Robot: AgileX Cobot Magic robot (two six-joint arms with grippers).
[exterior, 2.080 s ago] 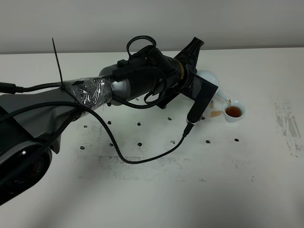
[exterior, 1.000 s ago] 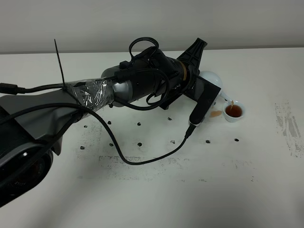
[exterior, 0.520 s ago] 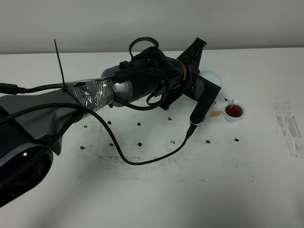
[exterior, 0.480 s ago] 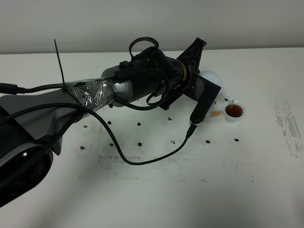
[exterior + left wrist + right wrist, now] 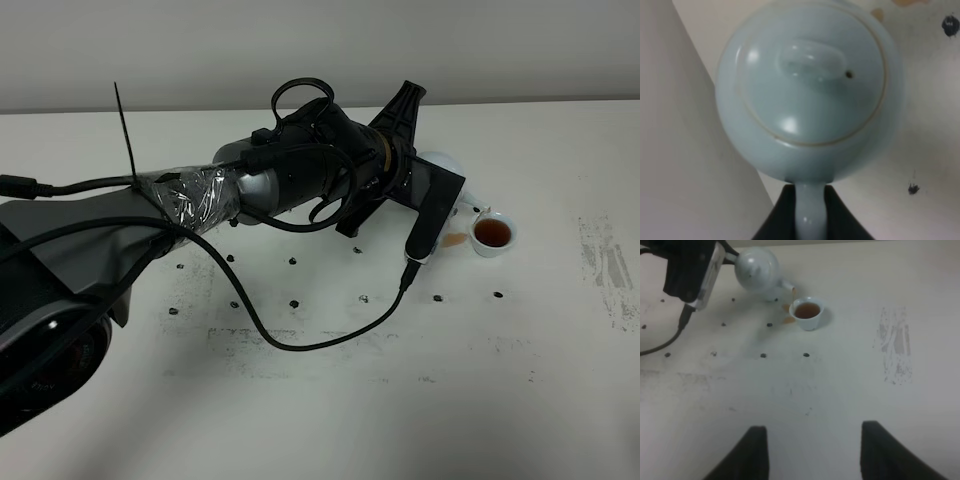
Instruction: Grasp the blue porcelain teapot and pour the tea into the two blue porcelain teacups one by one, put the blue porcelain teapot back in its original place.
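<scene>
Blue porcelain teapot (image 5: 445,165) is held over the far right-centre of the table (image 5: 400,420), farther out than most other items logged.

Nearest: right gripper (image 5: 814,426) hangs over bare tabletop, jaws spread wide, nothing between them.

Next out: a smudged grey patch (image 5: 280,340) on the table, crossed by a black cable (image 5: 330,338) that loops up to the left arm (image 5: 290,180). Small black dots (image 5: 294,301) lie in rows around it. A second grey scuff (image 5: 610,270) sits near the right edge.

Mid-distance, right: one blue porcelain teacup (image 5: 492,232) stands upright, holding reddish-brown tea. An amber spill (image 5: 455,240) lies on the table just left of the cup, close to its foot.

Farther: the teapot's spout points down and to the right, its tip just beside the cup's far-left rim, with an amber drop at the tip in the right wrist view. Lid is on, knob and vent hole visible from the left wrist view. The pot's base clears the table.

Left gripper (image 5: 810,195) is clamped on the loop handle, one black finger on each side. A black camera housing (image 5: 430,215) on that wrist hides the pot's left half from above.
</scene>
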